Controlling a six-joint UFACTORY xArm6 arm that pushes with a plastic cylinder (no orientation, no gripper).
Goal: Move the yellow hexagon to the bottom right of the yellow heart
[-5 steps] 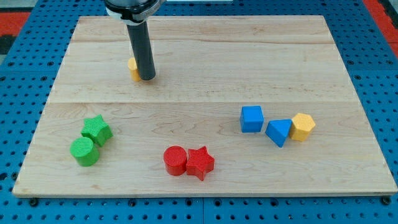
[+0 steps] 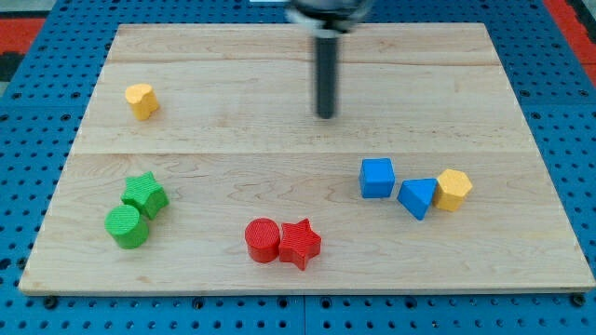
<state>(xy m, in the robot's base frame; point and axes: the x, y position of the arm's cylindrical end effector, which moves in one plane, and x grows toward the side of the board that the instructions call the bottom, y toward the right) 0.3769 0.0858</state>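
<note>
The yellow hexagon [image 2: 453, 189] lies at the view's right, touching the blue triangle [image 2: 417, 197] on its left. The yellow heart [image 2: 141, 100] lies at the view's upper left, alone. My tip [image 2: 325, 115] sweeps over the board in the upper middle, blurred by motion. It is far to the right of the heart and up-left of the hexagon, touching no block.
A blue cube [image 2: 377, 178] sits left of the blue triangle. A green star [image 2: 145, 194] and green cylinder [image 2: 125, 226] sit at lower left. A red cylinder [image 2: 263, 240] and red star [image 2: 300, 243] sit at bottom centre on the wooden board [image 2: 279, 149].
My tip has swung from beside the yellow heart to the right, into the upper middle. The heart now lies further left and is fully uncovered.
</note>
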